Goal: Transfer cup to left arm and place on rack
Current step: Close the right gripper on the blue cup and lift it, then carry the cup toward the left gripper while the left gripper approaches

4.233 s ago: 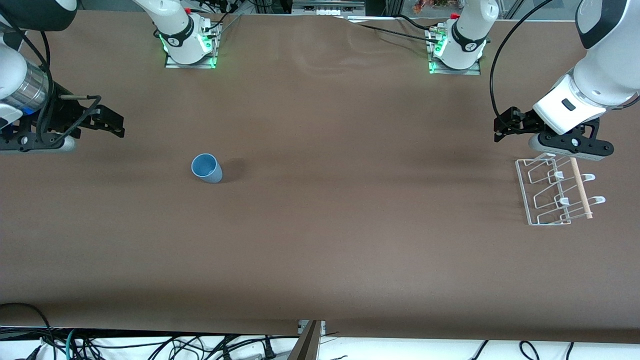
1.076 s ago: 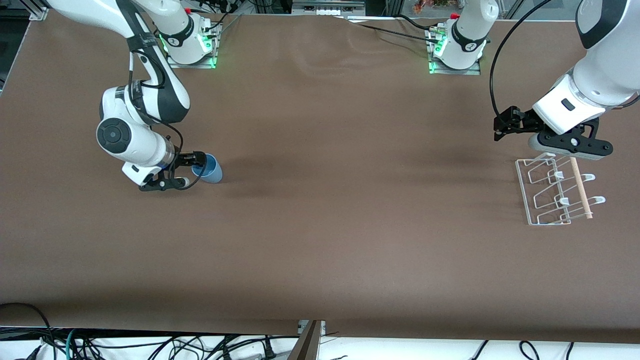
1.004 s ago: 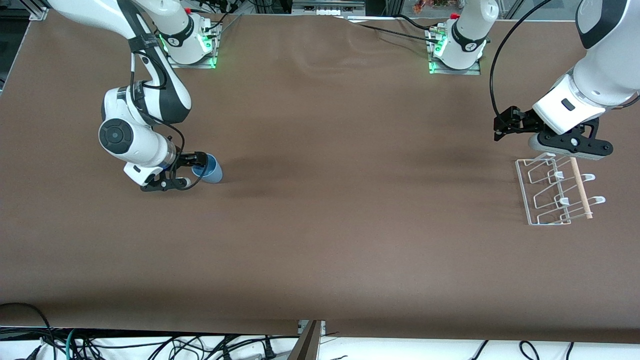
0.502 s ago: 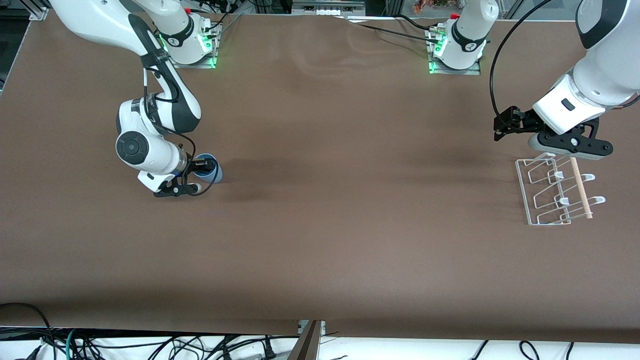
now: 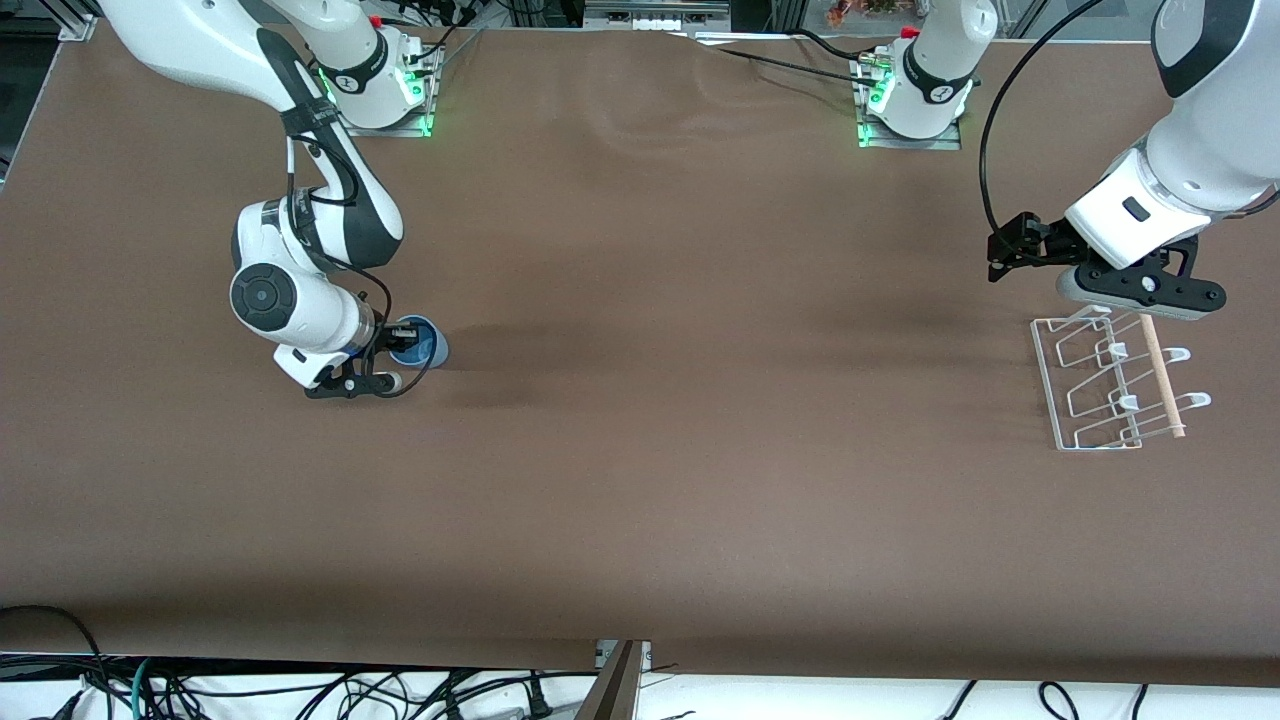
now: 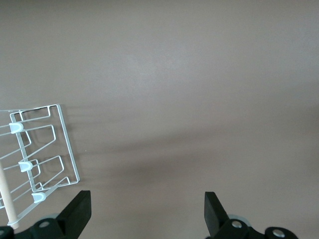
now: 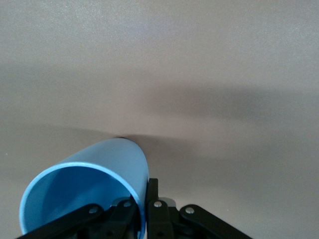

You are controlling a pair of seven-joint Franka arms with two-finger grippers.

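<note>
Only right wrist view shows fingers (image 7: 130,211) pinching cup (image 7: 84,191) rim.

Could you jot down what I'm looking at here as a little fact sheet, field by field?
cup: light blue, upright on the table, toward the right arm's end
right gripper: shut on the cup's rim, one finger inside
left gripper: open, empty, waiting in the air beside the rack
rack: white wire, empty, toward the left arm's end
table: brown
</note>
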